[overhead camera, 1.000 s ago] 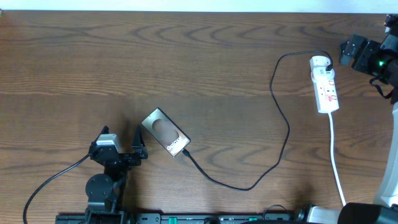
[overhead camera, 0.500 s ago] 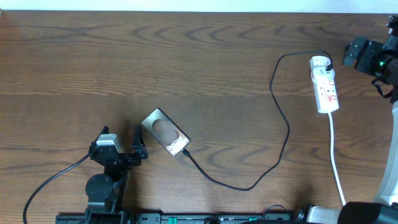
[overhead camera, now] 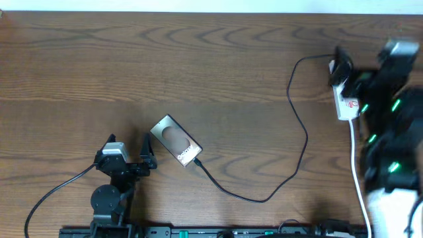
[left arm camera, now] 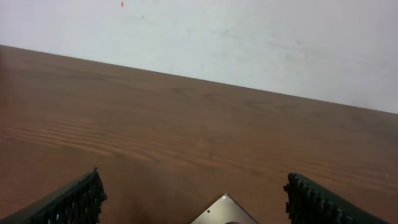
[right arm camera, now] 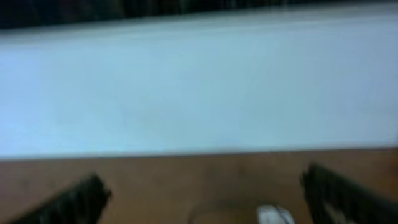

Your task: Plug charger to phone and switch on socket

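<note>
The coming move looks to be the right arm drawing back to the near edge. The socket lies near the table's [overhead camera: 198, 53] right edge, towards the far right corner, its long axis running from far edge to near edge. The right gripper [right arm camera: 202, 184] hangs over the strip's far end, fingers spread wide with nothing between them. In its blurred wrist view the round white plug [right arm camera: 273, 215] shows low between the fingers, so the strip lies just ahead of and below it. The switches themselves cannot be made out. The right arm is much the nearer; the left is well apart, at the other side of the table.

The left gripper [left arm camera: 193, 180] rests near the near edge, left of centre, jaws apart and empty, with the phone [overhead camera: 175, 140] just beside it. The phone lies diagonally. The charger [overhead camera: 306, 140] meets its near-right end (whether the tip is fully seated cannot be told), loops towards the near edge, then climbs to the socket's far end.

Counted: one phone, one charger, one socket with one white cord [overhead camera: 355, 165], two grippers.
</note>
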Tool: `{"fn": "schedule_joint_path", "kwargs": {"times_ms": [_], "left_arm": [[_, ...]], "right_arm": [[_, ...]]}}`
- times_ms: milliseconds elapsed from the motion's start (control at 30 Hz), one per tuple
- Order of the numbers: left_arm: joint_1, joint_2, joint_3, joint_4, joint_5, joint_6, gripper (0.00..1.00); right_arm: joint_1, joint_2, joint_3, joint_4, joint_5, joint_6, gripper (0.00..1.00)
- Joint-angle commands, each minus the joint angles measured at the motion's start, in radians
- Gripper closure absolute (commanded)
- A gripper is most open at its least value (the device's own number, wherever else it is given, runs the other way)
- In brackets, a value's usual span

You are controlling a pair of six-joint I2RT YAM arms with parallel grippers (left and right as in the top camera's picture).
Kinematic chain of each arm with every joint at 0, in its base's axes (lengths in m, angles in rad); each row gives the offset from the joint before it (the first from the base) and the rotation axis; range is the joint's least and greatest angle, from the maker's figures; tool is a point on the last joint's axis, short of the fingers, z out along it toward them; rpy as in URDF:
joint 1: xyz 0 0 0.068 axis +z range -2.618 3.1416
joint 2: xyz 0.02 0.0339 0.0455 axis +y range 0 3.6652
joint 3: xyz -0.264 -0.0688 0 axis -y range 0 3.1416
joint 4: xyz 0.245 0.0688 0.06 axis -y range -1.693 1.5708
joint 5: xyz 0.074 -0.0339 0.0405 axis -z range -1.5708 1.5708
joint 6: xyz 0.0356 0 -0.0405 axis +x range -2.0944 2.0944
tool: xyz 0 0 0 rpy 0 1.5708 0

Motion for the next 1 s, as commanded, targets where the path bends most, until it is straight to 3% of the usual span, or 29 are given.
{"fn": "schedule_joint_path", "kwargs": {"times_ms": [0, 33, 167, 433, 733, 967], "left_arm": [[0.005, -0.005, -0.015, -0.04, -0.01, 0.017, 0.09], [0.005, -0.005, -0.015, -0.04, -0.01, 0.017, 0.1], [0.005, -0.005, -0.015, -0.04, -0.01, 0.017, 0.1], [0.005, -0.005, -0.015, -0.04, -0.01, 0.017, 0.09], [0.005, -0.005, -0.015, -0.04, -0.01, 0.017, 0.09], [0.005, -0.005, -0.015, -0.04, -0.01, 0.017, 0.1]], "right_arm": [[0.055, -0.138, -0.246, 0.098, 0.077, -0.004, 0.01], [0.07, -0.228, -0.371, 0.166, 0.079, -0.004, 0.01], [0.078, -0.398, -0.575, 0.2, 0.079, -0.004, 0.01], [0.078, -0.687, -0.842, 0.2, 0.079, -0.004, 0.01], [0.082, -0.904, -0.856, -0.069, 0.109, -0.004, 0.01], [0.088, -0.924, -0.856, -0.069, 0.108, -0.003, 0.01]]}}
